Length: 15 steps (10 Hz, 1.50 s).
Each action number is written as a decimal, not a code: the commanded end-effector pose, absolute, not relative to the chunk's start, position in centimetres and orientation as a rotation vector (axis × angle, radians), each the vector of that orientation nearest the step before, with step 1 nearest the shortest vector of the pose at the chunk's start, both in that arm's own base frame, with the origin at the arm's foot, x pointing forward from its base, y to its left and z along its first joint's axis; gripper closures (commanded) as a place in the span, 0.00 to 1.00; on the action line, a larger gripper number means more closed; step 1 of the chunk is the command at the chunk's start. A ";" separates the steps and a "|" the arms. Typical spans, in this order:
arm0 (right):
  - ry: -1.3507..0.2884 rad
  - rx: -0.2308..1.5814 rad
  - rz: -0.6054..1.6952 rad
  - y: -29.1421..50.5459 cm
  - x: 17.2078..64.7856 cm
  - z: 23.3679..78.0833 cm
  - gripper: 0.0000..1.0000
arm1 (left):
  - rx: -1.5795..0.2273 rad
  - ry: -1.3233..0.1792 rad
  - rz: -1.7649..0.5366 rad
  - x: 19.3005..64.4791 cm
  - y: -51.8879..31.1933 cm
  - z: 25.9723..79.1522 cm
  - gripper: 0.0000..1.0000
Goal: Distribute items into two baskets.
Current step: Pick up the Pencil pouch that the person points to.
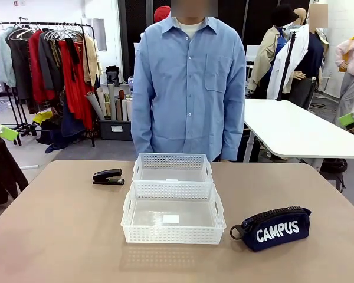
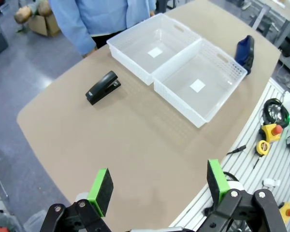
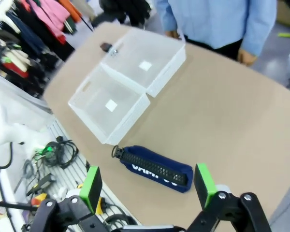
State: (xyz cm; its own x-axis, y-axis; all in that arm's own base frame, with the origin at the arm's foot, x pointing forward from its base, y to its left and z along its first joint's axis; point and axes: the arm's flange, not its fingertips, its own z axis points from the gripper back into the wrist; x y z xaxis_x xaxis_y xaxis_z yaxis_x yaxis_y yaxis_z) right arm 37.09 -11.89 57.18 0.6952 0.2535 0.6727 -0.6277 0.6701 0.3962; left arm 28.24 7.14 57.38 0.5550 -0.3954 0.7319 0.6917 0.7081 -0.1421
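Across the tan table (image 1: pixel 59 236) on my front camera, two white plastic baskets with perforated sides sit touching, end to end. One basket (image 1: pixel 172 161) is toward the person (image 1: pixel 189 88) and the other basket (image 1: pixel 173 234) is toward me. A glossy black stapler (image 1: pixel 108 177) lies just left of the farther basket, apart from it. A navy fabric pouch (image 1: pixel 273 227), with a ribbed black zip and white CAMPUS lettering, lies right of the nearer basket's near corner.

From my left wrist camera, the left gripper (image 2: pixel 159 181) hangs spread wide with nothing between its green pads. The stapler is well ahead.

From my right wrist camera, the right gripper (image 3: pixel 147 186) is equally wide and empty. The pouch lies just beyond its pads, zip up.
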 end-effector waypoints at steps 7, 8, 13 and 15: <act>-0.687 0.754 0.552 -14.2 36.0 56.6 0.00 | -0.528 -0.851 -0.703 25.6 10.1 56.3 0.00; -0.691 0.762 0.558 -14.2 35.9 56.8 0.00 | -0.534 -0.857 -0.709 25.7 10.1 56.3 0.00; -0.657 0.748 0.534 -14.0 35.6 56.7 0.00 | -0.525 -0.846 -0.689 26.2 10.5 57.8 0.00; -0.657 0.748 0.534 -14.0 35.6 56.7 0.00 | -0.525 -0.846 -0.689 26.2 10.5 57.8 0.00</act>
State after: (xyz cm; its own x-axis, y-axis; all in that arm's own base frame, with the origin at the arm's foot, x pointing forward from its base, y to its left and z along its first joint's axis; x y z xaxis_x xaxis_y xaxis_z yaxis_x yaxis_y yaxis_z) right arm 35.56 -14.14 56.50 0.6848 0.2098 0.6979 -0.6433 0.6239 0.4437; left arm 26.21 10.55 57.79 0.4812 -0.3353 0.8099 0.7214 0.6764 -0.1486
